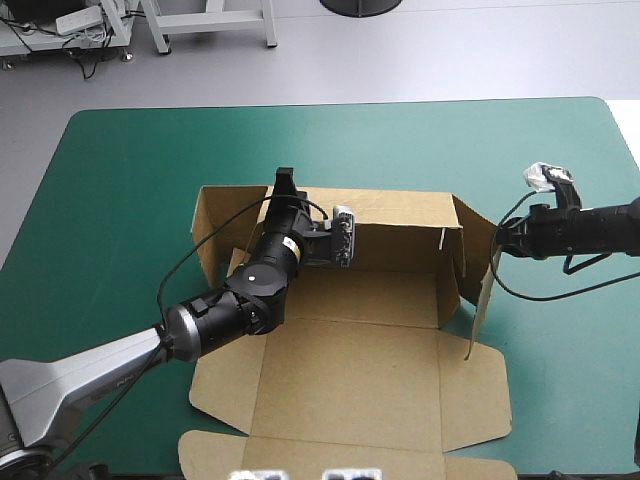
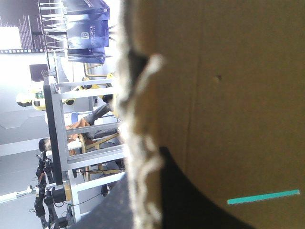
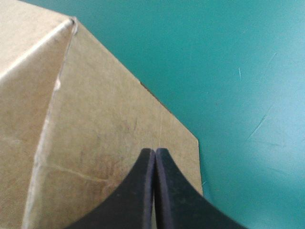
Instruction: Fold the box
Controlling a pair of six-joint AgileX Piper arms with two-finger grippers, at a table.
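Nearest the robot, the cut sheet of brown corrugated board, the box [image 1: 350, 370], lies with its broad lid panel flat on the teal-green table cover [image 1: 120, 180]. Small flaps are spread at the panel's near left and right corners. The box sits at the middle of the table, slightly toward the near edge.

Beyond the lid panel's crease, the tray floor is also flat. The left arm reaches across its left part from the near left corner of the table.

At the box's left end, the short side wall [image 1: 215, 225] stands raised and leans outward. At the right end, the long side flap [image 1: 482, 300] stands on edge, tilted a little. The right gripper [image 1: 499, 240] is at its upper far corner, coming in from outside the box. In the right wrist view, its black fingers [image 3: 138, 191] are pressed together into one pointed arch. The board's outer face and a folded corner lie just ahead of them, and bare cover lies beside.

Farther on, the far wall [image 1: 400, 225] stands upright along the tray's back. The left gripper [image 1: 285, 182] is at the left part of this wall's top edge. In the left wrist view, the board's rough cut edge runs up between its two fingers, one on each face, pinching the wall.
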